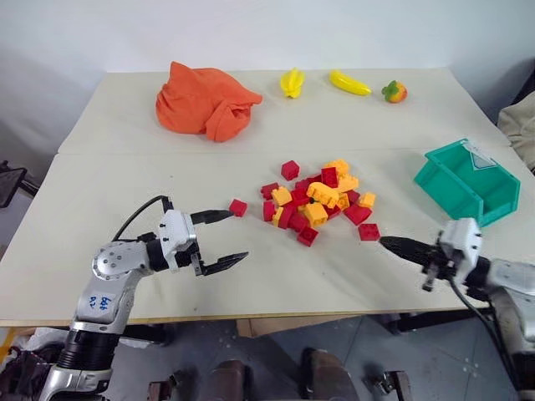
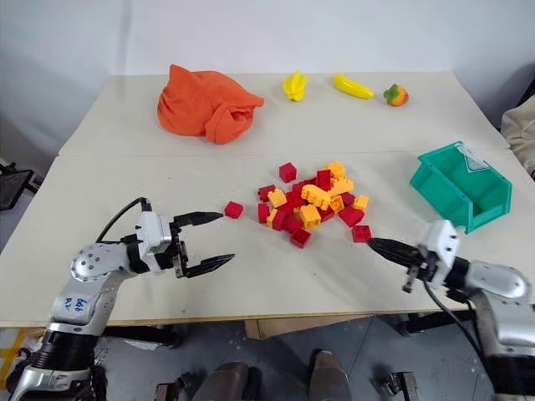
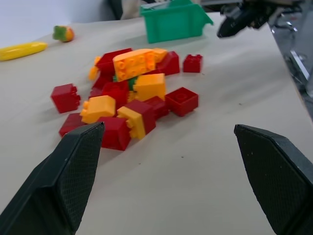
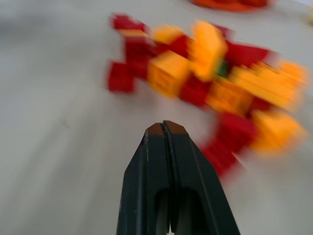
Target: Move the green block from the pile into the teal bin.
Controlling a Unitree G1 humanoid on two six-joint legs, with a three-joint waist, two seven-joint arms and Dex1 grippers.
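The left gripper (image 1: 227,238) is seen at the lower left of the left eye view, with its two black fingers spread wide and nothing held between them. It is aimed toward the centre of the frame, where the pile (image 1: 318,200) of red and yellow-orange bricks lies on the table (image 1: 125,184). A single red brick (image 1: 238,207) lies just beside the upper finger, apart from the heap.

The right gripper (image 1: 393,245) is seen at the lower right, its fingers pressed together and holding nothing. Its tip is pointed at the near right edge of the pile, close to a stray red brick (image 1: 369,231).

The green block (image 3: 131,82) is found in the left wrist view as a sliver of green, buried near the middle of the heap beneath a tilted yellow-orange brick (image 3: 138,63) and hemmed by red ones. Its long axis cannot be told, so little of it being exposed. In the right wrist view a dark green fleck is made out in the same heap, too blurred for more.

The right gripper is judged the nearer to the pile, and the teal bin (image 1: 465,180) stands at the right edge of the frame, on that same side. The covering bricks would likely have to be shifted before the block can be gripped.
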